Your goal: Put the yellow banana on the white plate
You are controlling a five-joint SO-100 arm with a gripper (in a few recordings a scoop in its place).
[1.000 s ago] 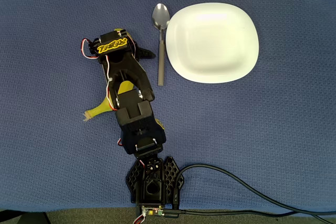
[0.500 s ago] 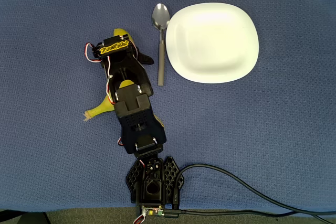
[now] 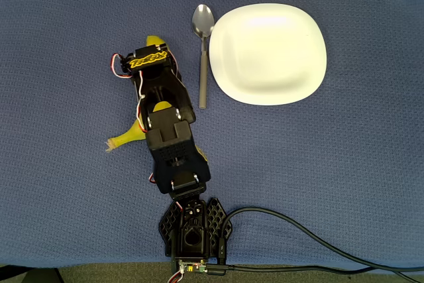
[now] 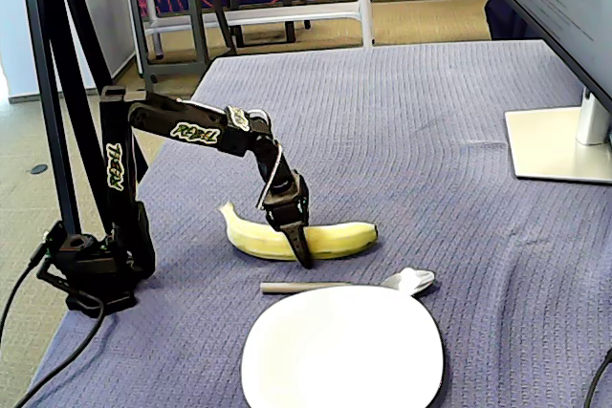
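The yellow banana (image 4: 330, 239) lies on the blue cloth, its stem end (image 3: 123, 138) toward the lower left of the overhead view and its other tip (image 3: 154, 42) poking out above the wrist. My gripper (image 4: 299, 244) points down onto the banana's middle, and its jaws are closing across it, with one dark finger (image 4: 302, 247) in front of the fruit. From overhead the gripper (image 3: 163, 72) is mostly hidden under its own motor. The white plate (image 3: 268, 54) sits empty to the right; in the fixed view the plate (image 4: 342, 351) is nearer the camera than the banana.
A grey metal spoon (image 3: 203, 51) lies between banana and plate, close along the plate's left edge; it also shows as the spoon (image 4: 344, 285) in the fixed view. A monitor stand (image 4: 555, 145) is at the right. A black cable (image 3: 298, 230) trails from the arm's base.
The finger that stuck out to the right of the wrist has swung in, so the gripper is closing on the banana. The wrist shifted slightly right and down.
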